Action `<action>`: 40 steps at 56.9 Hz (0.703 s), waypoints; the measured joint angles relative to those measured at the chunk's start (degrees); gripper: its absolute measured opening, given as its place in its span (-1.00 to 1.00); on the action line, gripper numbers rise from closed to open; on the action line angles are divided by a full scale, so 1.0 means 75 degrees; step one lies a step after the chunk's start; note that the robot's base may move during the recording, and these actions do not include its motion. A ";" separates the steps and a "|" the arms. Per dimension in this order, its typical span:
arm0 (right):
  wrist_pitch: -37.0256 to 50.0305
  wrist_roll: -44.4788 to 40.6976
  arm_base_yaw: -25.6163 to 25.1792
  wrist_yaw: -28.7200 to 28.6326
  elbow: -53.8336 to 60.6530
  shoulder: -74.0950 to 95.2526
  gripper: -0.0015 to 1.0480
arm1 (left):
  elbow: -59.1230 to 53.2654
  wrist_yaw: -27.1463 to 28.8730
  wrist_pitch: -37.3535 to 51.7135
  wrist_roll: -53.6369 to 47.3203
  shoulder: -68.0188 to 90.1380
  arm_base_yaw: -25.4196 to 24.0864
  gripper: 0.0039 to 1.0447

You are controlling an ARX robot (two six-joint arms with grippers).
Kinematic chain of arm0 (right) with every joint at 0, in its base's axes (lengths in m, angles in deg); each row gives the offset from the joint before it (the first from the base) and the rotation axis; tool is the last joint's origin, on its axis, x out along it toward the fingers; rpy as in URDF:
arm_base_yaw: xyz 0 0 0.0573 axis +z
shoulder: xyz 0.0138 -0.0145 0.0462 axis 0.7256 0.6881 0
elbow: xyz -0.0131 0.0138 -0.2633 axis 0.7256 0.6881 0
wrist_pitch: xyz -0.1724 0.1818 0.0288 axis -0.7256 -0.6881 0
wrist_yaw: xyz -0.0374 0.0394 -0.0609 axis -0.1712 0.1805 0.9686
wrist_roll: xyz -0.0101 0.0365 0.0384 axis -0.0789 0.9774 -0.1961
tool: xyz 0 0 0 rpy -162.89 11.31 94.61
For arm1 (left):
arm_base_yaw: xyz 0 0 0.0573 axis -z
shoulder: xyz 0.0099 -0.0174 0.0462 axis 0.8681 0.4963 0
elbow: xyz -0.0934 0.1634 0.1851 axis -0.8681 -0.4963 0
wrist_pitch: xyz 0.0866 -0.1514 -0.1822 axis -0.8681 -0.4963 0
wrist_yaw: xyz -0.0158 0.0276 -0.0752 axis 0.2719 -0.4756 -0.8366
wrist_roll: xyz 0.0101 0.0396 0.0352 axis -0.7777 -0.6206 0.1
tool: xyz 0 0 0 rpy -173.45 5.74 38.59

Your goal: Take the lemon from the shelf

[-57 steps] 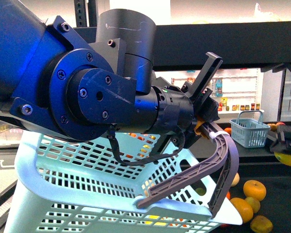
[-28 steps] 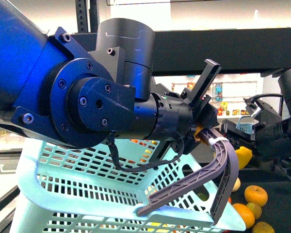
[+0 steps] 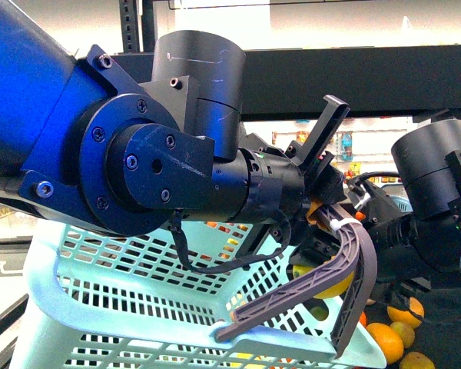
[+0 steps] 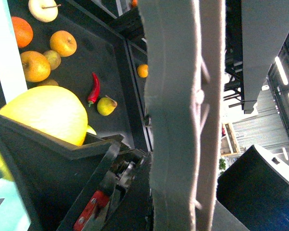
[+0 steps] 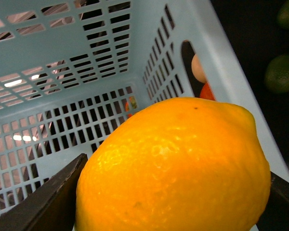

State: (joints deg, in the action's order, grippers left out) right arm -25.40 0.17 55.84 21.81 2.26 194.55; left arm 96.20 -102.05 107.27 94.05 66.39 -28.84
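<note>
Lemon (image 5: 173,168) fills my right wrist view, pinched between the jaws of my right gripper (image 5: 169,204), with one dark jaw on each side of it. Just under the fruit are the slotted floor and walls of the pale blue basket (image 5: 62,72). A second ago this arm was out at the right edge of the front view, with the lemon low over the shelf tray. Half a second ago it was partway in. Now it has crossed to the basket's mouth, and the lemon shows behind the grey handle (image 3: 352,265). My left gripper (image 3: 323,209) is clamped on that handle, holding the basket tilted up. The fruit is off the shelf (image 3: 369,77), so I judge the pick done, with only a release into the basket left. Beyond, oranges (image 3: 384,337) lie on the dark tray.
</note>
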 joint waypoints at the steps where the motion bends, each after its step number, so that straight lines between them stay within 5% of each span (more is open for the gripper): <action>1: 0.0000 0.0000 0.0032 0.0003 0.0000 0.0000 0.76 | 0.0000 0.0000 0.0000 0.0003 0.0000 0.0000 -0.85; 5: 0.0012 0.0000 0.0085 0.0003 0.0000 0.0000 0.88 | 0.0000 0.0003 0.0000 0.0009 0.0000 0.0009 -0.85; 20: 0.0082 -0.0300 -0.0259 0.0469 0.0000 0.0000 0.85 | -0.0009 0.0015 -0.0006 0.0061 0.0009 0.0009 -0.85; 40: 0.0912 -0.1568 -0.2299 0.1352 0.0889 -0.1029 0.85 | -0.0009 0.0009 -0.0009 0.0070 0.0009 0.0000 -0.85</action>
State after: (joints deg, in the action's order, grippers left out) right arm -18.56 -11.59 38.60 31.95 8.93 186.84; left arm 96.14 -101.98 107.20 94.57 66.46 -28.84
